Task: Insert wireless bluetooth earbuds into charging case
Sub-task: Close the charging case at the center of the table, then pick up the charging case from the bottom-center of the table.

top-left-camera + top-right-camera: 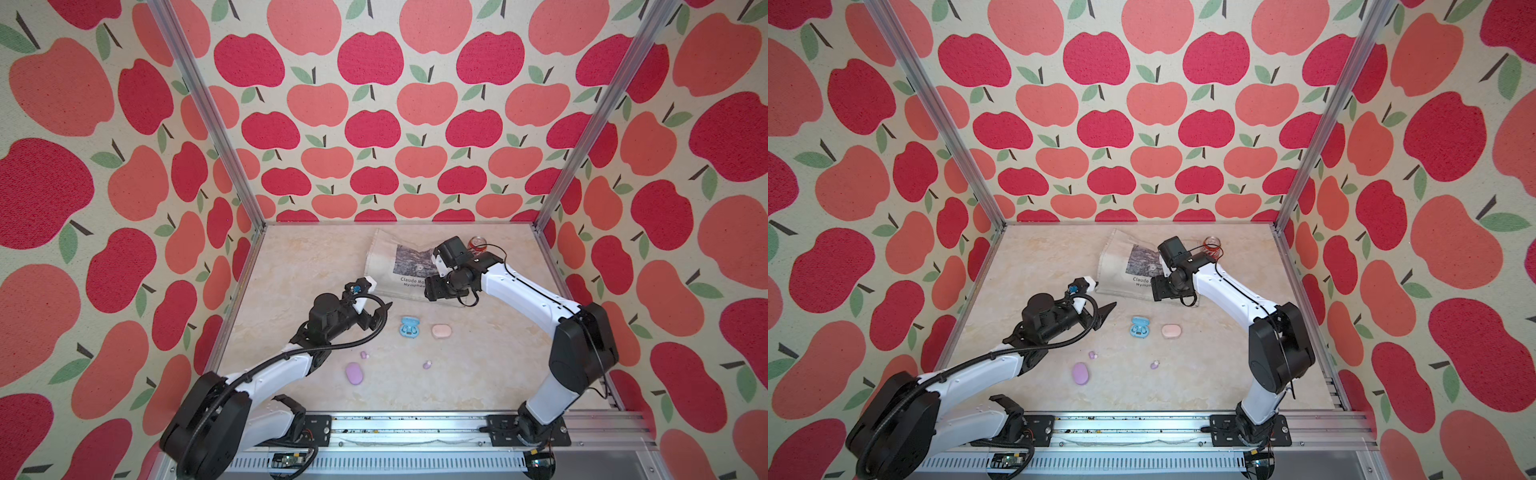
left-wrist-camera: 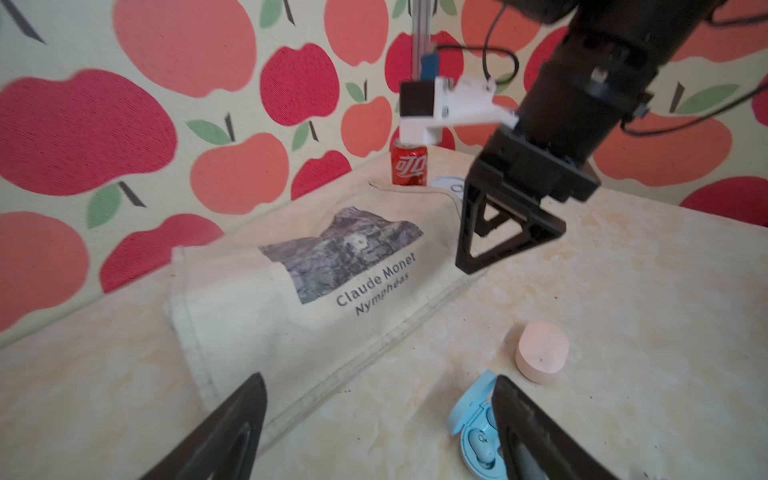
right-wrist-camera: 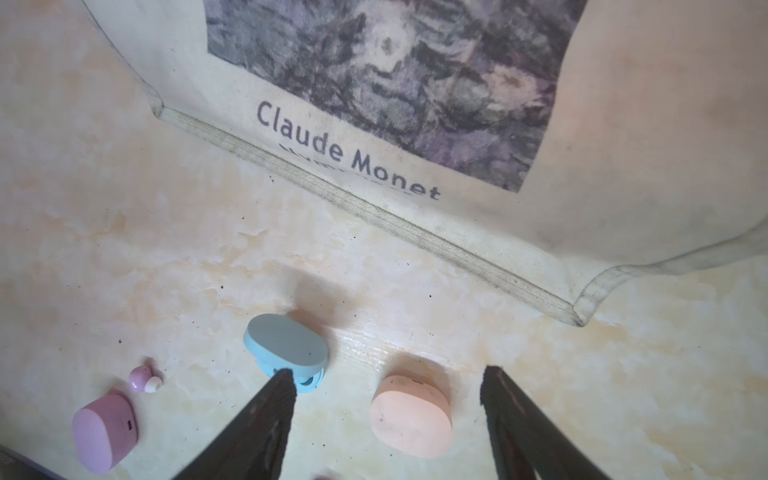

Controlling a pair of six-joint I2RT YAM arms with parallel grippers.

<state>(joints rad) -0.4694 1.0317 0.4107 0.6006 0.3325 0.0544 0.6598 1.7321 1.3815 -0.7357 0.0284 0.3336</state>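
Low in a top view, the shut lilac case [image 1: 354, 373] lies on the desk [image 1: 291, 266]. One lilac earbud [image 1: 364, 354] sits just above it and another lilac earbud [image 1: 427, 365] to its right. Both are loose, tiny and bean-shaped, well below my tools. Higher, at centre, the blue case [image 1: 409, 326] stands open with two blue earbuds [image 2: 478, 444] seated inside. My left tool [image 2: 378, 377], spread wide and empty, hangs just left of it on a sharply bent arm. The pink case [image 1: 441, 331] lies shut beside the blue. Higher still, my right tool [image 3: 388, 372], spread and empty, hangs over the tote bag [image 1: 399, 266] edge on a sharply bent arm. A red can [image 1: 478, 243] stands behind.
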